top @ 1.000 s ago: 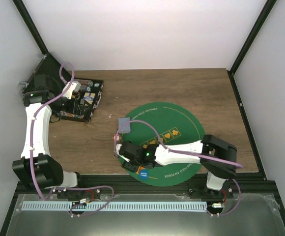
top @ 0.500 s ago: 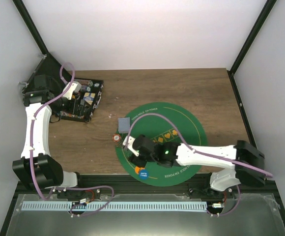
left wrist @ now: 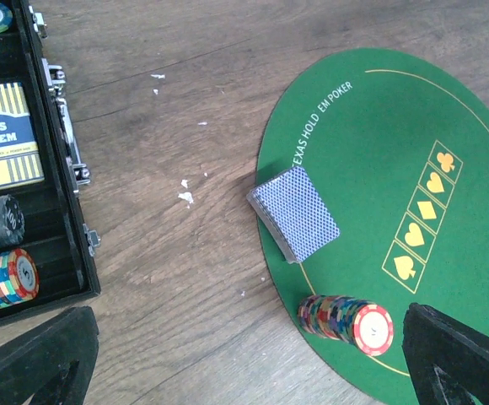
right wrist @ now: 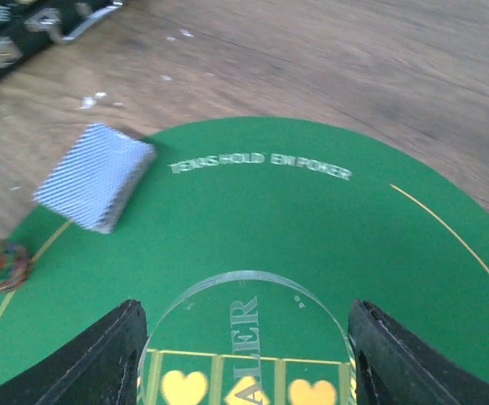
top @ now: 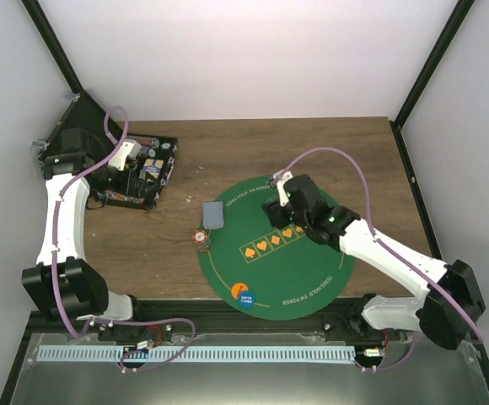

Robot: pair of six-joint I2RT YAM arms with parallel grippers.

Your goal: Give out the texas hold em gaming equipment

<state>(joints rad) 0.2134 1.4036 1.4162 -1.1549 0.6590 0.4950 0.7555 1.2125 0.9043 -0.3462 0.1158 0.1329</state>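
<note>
Dealer button (right wrist: 244, 314) clamped in right jaws over green mat (right wrist: 396, 253), left jaws spread

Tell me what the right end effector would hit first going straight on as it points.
Likely the green mat, near its white lettering; the clear dealer button it holds would touch first.

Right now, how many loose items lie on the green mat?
3: the card deck overhangs the mat's left edge; the chip stack stands upright by that edge; the blue disc sits at the near edge, its orange sliver maybe a fourth. The right gripper holds a clear disc.
</note>
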